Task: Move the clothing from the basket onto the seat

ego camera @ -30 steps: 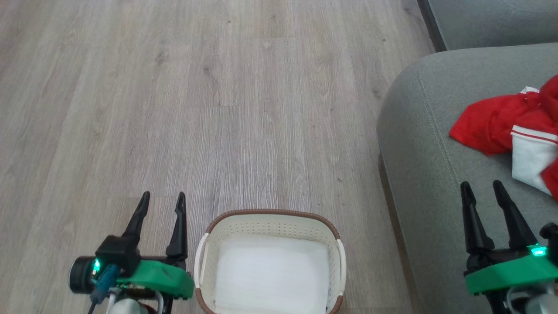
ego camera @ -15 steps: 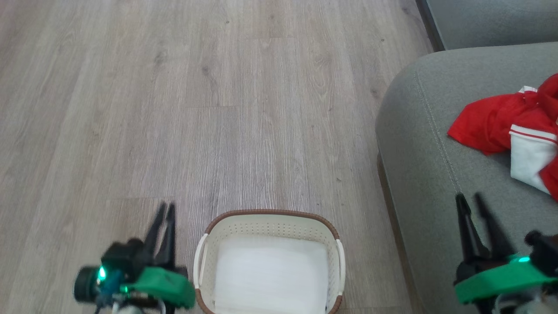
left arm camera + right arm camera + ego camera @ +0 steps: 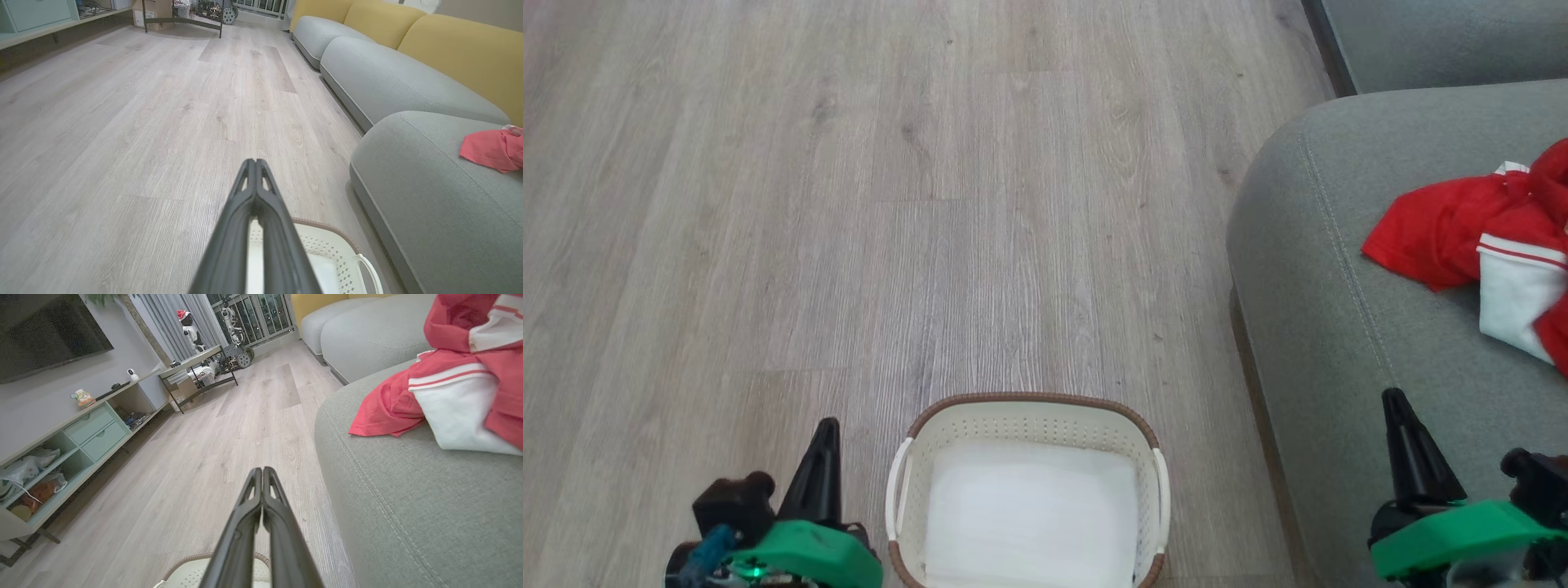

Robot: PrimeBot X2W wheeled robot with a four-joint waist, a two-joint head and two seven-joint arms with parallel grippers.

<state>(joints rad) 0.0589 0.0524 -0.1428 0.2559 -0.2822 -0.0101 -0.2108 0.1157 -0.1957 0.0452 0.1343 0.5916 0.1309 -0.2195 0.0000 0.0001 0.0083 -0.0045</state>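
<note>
- The left gripper (image 3: 825,426) is clenched: its two dark fingers are pressed together into one point and nothing is between them. It hangs over the wooden floor (image 3: 931,204), just beside the left handle of the basket (image 3: 1029,402).
- The right gripper (image 3: 1393,396) is clenched as well, its fingers touching along their length and grasping nothing. In the head view it shows over the front part of the seat (image 3: 1323,310), apart from the clothing (image 3: 1437,233).
- The basket stands on the floor between the two grippers, at the bottom edge of the head view, near the rounded corner of the seat. Its white liner (image 3: 1029,514) shows across the inside.
- The clothing lies on the seat in a crumpled heap, at the right edge of the head view: red fabric with a white panel and a thin striped trim. The picture's edge cuts off part of it.
- In the left wrist view, more grey cushions run along the floor, with yellow back cushions (image 3: 461,49) behind them.
- In the right wrist view, a low shelf unit with pale green drawers (image 3: 90,428) stands against the wall across the floor.
</note>
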